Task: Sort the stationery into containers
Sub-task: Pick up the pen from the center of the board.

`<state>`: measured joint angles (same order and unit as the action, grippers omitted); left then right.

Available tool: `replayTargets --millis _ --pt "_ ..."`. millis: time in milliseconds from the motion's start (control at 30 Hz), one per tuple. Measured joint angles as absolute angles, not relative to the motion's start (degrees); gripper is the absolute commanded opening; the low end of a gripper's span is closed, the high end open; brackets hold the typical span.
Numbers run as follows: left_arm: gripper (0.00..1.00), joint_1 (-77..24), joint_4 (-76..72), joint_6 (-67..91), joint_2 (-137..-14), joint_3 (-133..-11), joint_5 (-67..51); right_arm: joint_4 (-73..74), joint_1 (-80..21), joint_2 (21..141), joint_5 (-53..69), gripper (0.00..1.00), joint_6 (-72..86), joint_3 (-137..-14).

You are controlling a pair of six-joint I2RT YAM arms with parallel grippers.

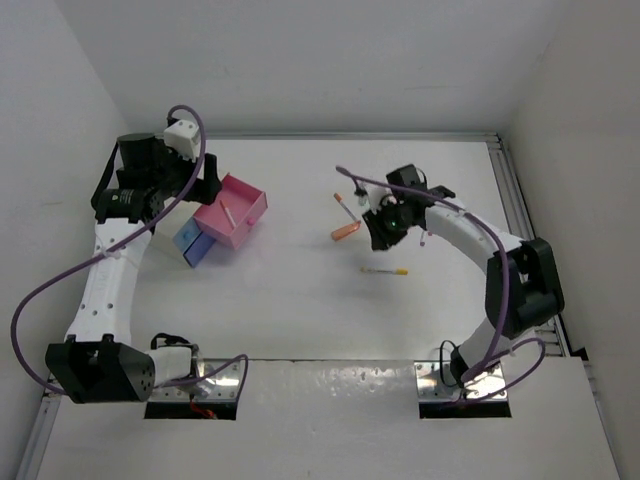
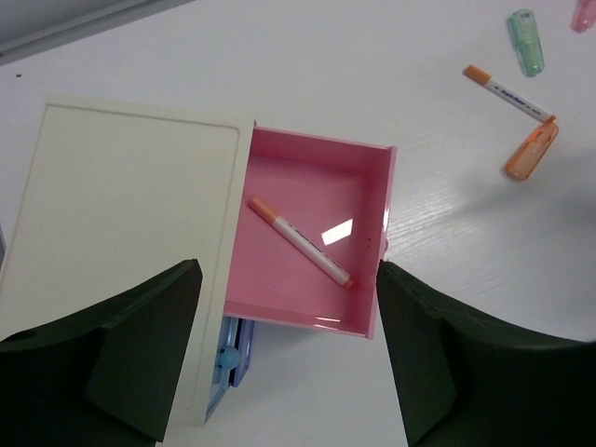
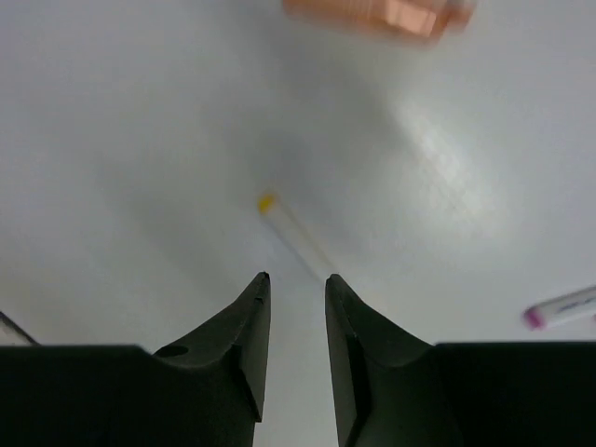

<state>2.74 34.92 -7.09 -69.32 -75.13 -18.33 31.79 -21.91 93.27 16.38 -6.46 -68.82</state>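
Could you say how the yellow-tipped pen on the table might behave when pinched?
The yellow-tipped pen looks thin and round, so it may roll if nudged. It lies flat on the smooth table, so a pinch could slip. Probably stiff, light.

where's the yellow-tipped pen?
Top view: yellow-tipped pen lies on the table, right of centre, below the orange marker; right wrist view shows it just ahead of the right gripper.
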Motion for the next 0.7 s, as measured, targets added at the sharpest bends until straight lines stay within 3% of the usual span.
replayTargets --millis 200,700 --pt "0.82 1.2 34.2 -8.6 -68.9 -74.1 -19.6 36.6 -17.8 94.2 13.6 0.38 -17.9 -54.7" --pt "0.82 1.1 32.9 -10.5 -67.9 -70.8 -20.9 27.2 -15.9 96.1 10.4 0.38 -28.6 -50.3"
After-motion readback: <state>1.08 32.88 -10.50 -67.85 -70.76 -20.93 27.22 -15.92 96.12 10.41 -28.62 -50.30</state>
